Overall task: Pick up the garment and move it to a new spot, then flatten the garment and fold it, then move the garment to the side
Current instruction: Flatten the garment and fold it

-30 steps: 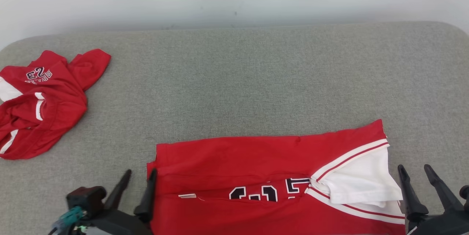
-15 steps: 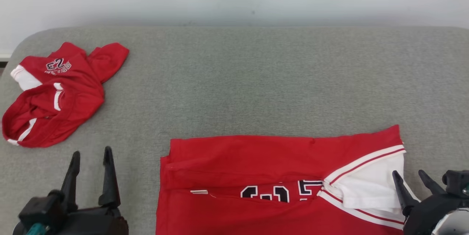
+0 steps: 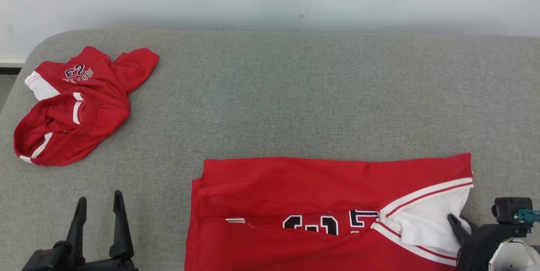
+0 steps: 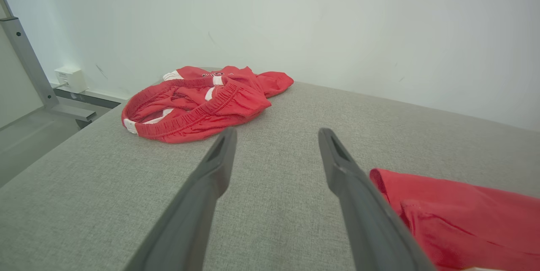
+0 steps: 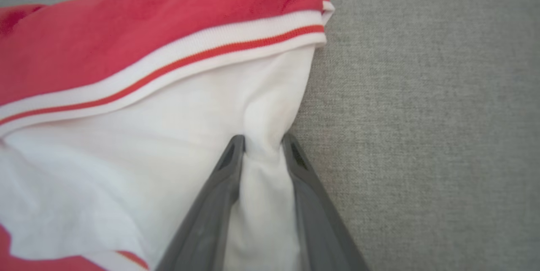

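1. While the right fingers (image 5: 219,186) pinch the garment's (image 3: 295,186) white sleeve (image 5: 168,144) at the counter's (image 3: 295,93) front edge, folding looks in hand.
2. Left fingers (image 4: 206,186) stand wide, empty.
3. Next, probably: carry the sleeve inward.

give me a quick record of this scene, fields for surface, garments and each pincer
surface: grey padded table
main garment: red jersey, partly folded, at the near edge, black-and-white numbers showing
other garment: red shorts, crumpled, far left corner
left pincer: open, empty, over bare table left of the jersey
right pincer: pinching the jersey's white sleeve at its right end
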Robot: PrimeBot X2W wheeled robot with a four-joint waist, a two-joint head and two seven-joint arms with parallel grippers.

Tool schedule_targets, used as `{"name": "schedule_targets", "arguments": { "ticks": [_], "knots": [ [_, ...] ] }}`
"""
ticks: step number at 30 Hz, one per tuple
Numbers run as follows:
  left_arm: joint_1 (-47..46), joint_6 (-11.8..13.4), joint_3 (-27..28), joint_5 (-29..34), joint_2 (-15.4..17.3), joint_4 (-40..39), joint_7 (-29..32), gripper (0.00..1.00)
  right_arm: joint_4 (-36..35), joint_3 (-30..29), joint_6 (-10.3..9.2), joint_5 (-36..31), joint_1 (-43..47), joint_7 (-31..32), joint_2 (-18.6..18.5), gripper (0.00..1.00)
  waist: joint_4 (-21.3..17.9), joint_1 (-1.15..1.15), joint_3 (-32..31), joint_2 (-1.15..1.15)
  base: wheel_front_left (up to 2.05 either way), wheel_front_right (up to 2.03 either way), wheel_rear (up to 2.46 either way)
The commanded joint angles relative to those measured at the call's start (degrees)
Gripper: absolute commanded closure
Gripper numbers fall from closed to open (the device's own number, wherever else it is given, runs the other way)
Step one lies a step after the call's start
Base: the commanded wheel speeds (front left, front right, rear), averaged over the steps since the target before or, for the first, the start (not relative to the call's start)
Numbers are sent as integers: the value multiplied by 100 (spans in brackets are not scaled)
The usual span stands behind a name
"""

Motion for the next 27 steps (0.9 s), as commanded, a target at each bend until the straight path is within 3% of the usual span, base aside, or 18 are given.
{"name": "schedule_targets", "arguments": {
  "ticks": [1,7,17,23,27],
  "knots": [
    [79,-38,40,45,-19,24,-2,0,129,76,-12,69,113,110,27,100,-9,0,-16,0,0,0,0],
    [60,-200,236,241,-129,138,-2,0,172,5,-16,282,-27,130,-188,100,-59,0,-117,0,0,0,0],
    [113,-359,280,369,-175,207,-3,0,595,-699,-16,173,-247,-118,-766,100,-180,0,-245,0,0,0,0],
    [189,-370,233,320,-176,246,-3,0,437,-781,-15,92,-207,-23,-830,100,-296,0,-381,0,0,0,0],
    [259,-346,199,266,-177,275,-3,0,84,-656,-15,215,-120,109,-666,100,-392,0,-490,0,0,0,0]
  ]
}}
